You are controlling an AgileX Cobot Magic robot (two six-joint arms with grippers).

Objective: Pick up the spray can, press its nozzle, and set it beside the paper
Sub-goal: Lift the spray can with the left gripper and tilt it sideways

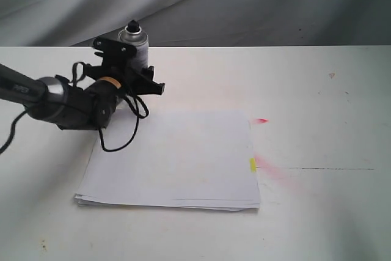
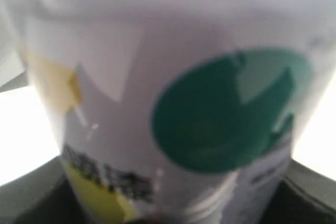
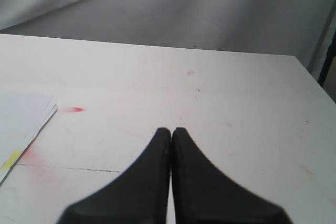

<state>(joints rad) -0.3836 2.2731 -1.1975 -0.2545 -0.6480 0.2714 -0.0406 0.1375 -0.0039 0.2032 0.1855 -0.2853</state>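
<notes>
The spray can [image 1: 135, 44] stands upright near the table's far edge, its black nozzle [image 1: 132, 27] on top. My left gripper [image 1: 131, 65] reaches in from the left with its black fingers on either side of the can's body, shut on it. The can's white label with a teal dot [image 2: 226, 114] fills the left wrist view. The paper [image 1: 174, 160] lies flat in front of the can, its yellow tab [image 1: 252, 164] on the right edge. My right gripper [image 3: 171, 129] hangs shut and empty over bare table right of the paper [image 3: 23, 114]; the exterior view does not show it.
Red spray marks [image 1: 261, 120] stain the white table [image 1: 330, 126] just right of the paper. A thin dark line [image 1: 330, 169] runs across the table there. The left arm's black cable [image 1: 122, 132] droops over the paper's far left corner. Grey cloth hangs behind.
</notes>
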